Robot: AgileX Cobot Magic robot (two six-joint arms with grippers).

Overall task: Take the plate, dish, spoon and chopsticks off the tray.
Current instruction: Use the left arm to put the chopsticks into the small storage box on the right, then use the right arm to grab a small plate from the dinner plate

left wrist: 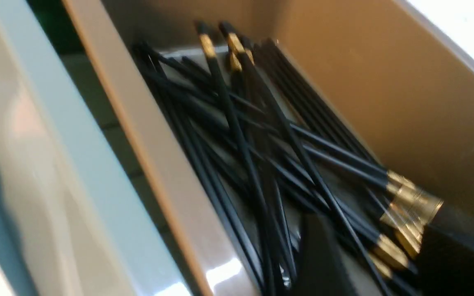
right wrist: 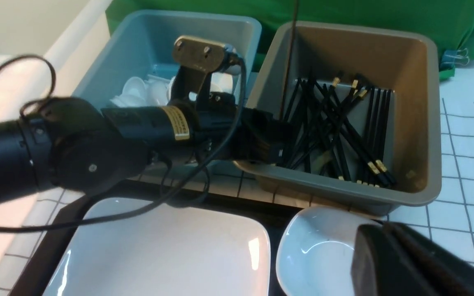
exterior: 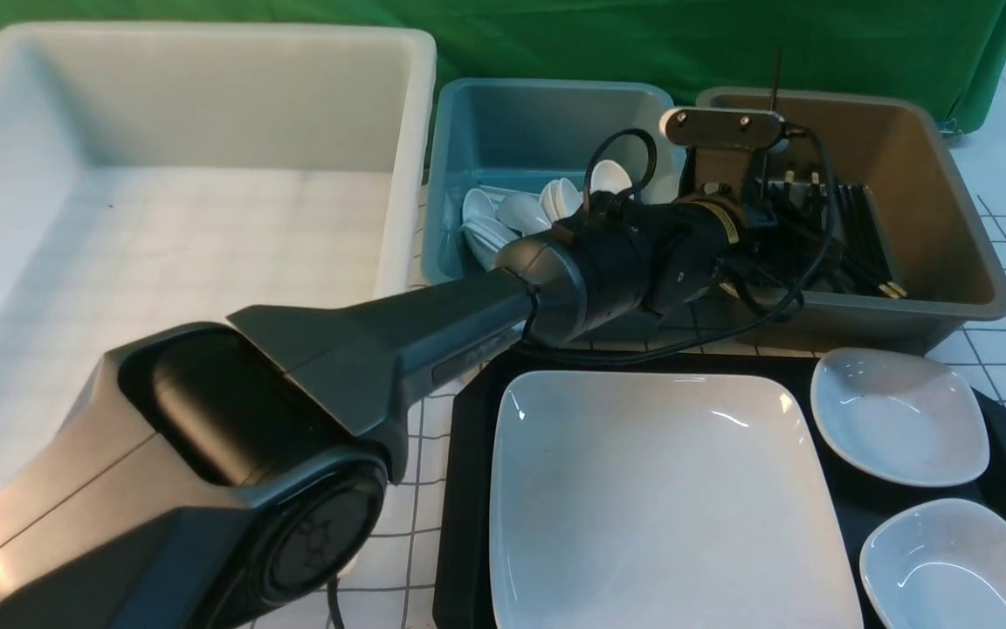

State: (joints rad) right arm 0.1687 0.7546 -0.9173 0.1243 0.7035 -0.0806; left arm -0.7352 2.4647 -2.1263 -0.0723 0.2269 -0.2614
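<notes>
The white plate lies on the black tray, with two small white dishes on the tray's right side. No spoon or chopsticks show on the tray. Several black chopsticks lie in the grey-brown tub; they fill the left wrist view. My left gripper hangs over that tub's near left part, its fingers apart with nothing held. My right gripper is shut and empty above a small dish; it is out of the front view.
A blue tub with several white spoons stands left of the grey-brown tub. A large white tub fills the left side. A thin dark rod stands up at the grey-brown tub's far rim. Green cloth hangs behind.
</notes>
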